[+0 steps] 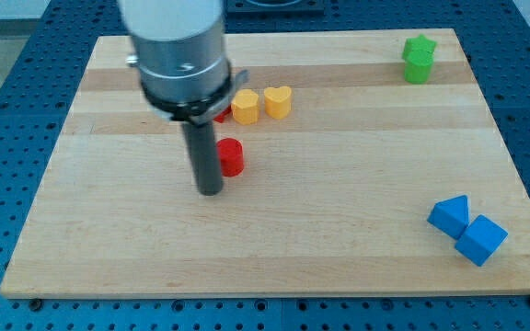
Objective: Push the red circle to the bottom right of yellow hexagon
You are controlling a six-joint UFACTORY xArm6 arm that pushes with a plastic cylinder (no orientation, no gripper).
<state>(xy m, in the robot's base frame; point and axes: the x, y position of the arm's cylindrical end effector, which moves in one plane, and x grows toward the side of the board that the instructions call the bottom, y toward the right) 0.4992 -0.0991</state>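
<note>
Nearest the camera, two blue blocks sit at the table's bottom right, far from the work. I have no jaws to report: the tool is a plain rod, and my tip rests touching the red circle on its left. That circle lies below and slightly left of the yellow hexagon, so I judge a rightward push is needed.

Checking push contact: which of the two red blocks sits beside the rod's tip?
The red circle, just right of my tip; the other red block peeks out behind the arm by the yellow hexagon.
</note>
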